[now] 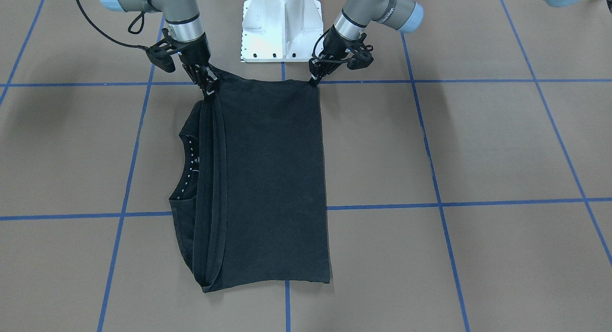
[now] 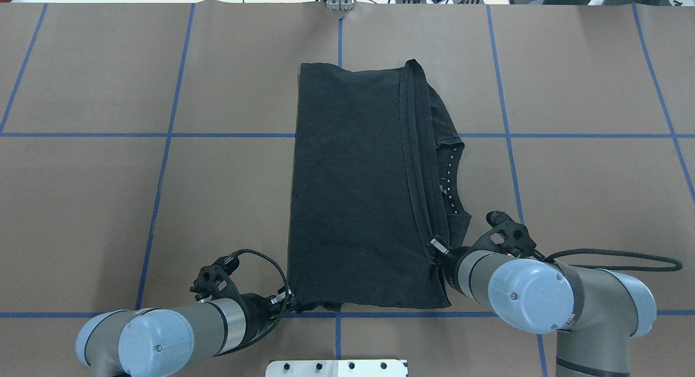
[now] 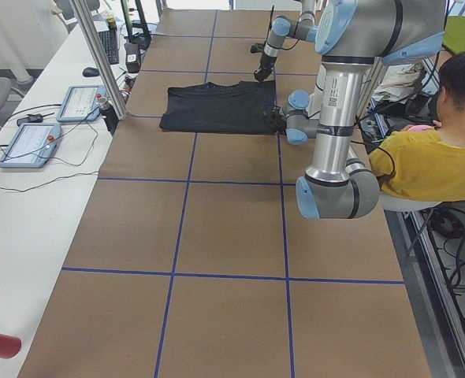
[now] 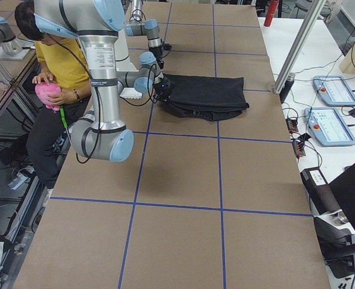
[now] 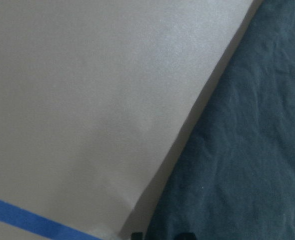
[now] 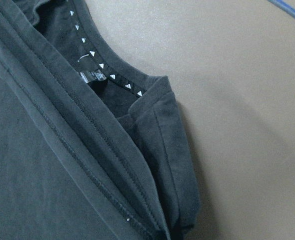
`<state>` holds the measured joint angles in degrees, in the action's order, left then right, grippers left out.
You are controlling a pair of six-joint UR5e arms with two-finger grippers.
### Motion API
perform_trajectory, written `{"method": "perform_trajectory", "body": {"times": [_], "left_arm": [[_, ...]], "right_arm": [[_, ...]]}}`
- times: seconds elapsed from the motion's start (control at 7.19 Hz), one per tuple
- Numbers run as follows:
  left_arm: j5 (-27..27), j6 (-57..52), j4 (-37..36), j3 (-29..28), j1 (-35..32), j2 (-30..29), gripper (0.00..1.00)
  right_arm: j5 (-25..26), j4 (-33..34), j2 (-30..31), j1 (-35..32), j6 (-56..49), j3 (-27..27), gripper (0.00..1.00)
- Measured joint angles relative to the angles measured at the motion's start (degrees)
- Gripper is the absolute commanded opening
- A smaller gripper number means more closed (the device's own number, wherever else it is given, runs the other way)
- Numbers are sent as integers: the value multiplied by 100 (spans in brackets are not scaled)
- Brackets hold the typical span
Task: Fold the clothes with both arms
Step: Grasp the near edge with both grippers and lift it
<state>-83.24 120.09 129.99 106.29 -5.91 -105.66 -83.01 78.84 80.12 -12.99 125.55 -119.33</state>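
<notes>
The black T-shirt (image 1: pixel 272 179) lies folded on the brown table, plain side up, its graphic hidden. The neckline with white triangles (image 6: pixel 100 65) peeks out beside the folded-over hem. My right gripper (image 1: pixel 209 87) is shut on the hem corner nearest the robot; in the overhead view it (image 2: pixel 437 248) sits at the shirt's near right edge. My left gripper (image 1: pixel 314 80) is closing on the other near corner, low at the table; overhead it (image 2: pixel 290 301) is at the near left corner. The left wrist view shows the shirt's edge (image 5: pixel 247 150) on the table.
The white pedestal base (image 1: pixel 281 30) stands just behind the shirt, between the arms. Blue tape lines (image 1: pixel 382 205) grid the table. A person in a yellow shirt (image 3: pixel 437 157) sits behind the robot. Control tablets (image 4: pixel 331 90) lie on the white side bench.
</notes>
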Motion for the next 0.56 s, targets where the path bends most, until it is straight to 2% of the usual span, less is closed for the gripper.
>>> {"method": "perform_trajectory", "body": {"times": [0.28,0.56], "left_arm": [[-7,43,-61,172,-14,28,0],[-32,51,-474,778,-32,56,0]], "right_arm": [[-6,0,13,-2,4,-19,0],[-139,0,173,-2,7,-300,0]]}}
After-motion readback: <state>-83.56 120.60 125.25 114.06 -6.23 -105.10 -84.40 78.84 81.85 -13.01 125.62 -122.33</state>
